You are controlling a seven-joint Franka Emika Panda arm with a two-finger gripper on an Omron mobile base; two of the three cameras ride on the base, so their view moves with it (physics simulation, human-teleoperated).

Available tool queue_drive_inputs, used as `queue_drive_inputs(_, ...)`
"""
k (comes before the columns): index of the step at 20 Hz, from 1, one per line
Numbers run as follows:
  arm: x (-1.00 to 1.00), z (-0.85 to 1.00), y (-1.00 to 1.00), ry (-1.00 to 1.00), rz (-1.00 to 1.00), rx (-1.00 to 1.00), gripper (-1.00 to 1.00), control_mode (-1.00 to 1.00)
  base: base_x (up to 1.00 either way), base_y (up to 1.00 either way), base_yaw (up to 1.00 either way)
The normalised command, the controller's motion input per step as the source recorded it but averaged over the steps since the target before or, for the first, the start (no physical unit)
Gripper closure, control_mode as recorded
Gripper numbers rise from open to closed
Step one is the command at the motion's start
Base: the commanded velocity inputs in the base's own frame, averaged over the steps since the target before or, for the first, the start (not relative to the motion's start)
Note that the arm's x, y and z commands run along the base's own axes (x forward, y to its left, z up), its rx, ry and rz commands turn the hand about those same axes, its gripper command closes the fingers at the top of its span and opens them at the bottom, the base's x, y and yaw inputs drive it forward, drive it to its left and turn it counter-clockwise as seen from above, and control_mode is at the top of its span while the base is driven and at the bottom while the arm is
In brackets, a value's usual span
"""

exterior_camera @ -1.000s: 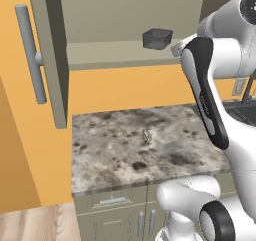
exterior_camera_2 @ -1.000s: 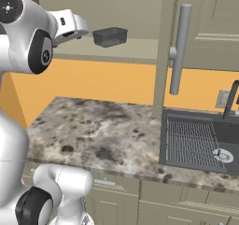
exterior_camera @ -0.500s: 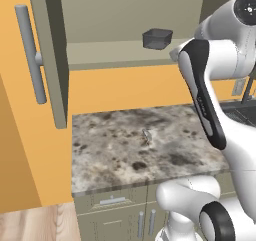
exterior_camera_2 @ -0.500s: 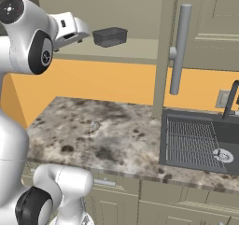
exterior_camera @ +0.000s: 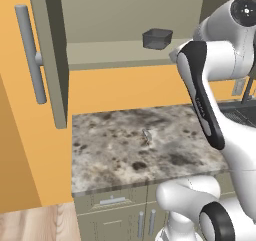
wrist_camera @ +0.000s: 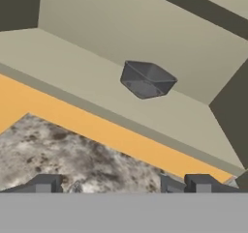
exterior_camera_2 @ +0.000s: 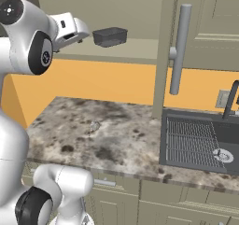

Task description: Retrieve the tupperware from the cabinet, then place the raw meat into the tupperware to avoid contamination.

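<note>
Looking along our claw [wrist_camera: 121, 186], we see the tub [wrist_camera: 146, 79] ahead and above the tips, upright on the shelf [wrist_camera: 72, 72] of the open cabinet [exterior_camera: 47, 55], near its back wall, one corner turned toward us. The jaws are spread wide and hold nothing. Since a moment ago only our arm has shifted a little; the tub sits untouched.

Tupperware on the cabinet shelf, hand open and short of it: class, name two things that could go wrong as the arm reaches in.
1. The tupperware sits back from the shelf edge, so the open hand could nudge it deeper instead of straddling it.
2. The open cabinet door hangs close beside the reach; a wide swing might clip it.
</note>
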Motion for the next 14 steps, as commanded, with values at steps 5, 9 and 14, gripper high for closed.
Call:
queue_drive_inputs(5, 0.08, -0.09, 0.0, 0.0, 0.0, -0.03, -1.0, -1.0, 0.0, 0.0, 0.0)
queue_drive_inputs(9, 0.18, -0.09, 0.0, 0.0, 0.0, -0.02, -1.0, -1.0, 0.0, 0.0, 0.0)
queue_drive_inputs(14, 0.23, -0.04, 0.0, 0.0, 0.0, -0.02, -1.0, -1.0, 0.0, 0.0, 0.0)
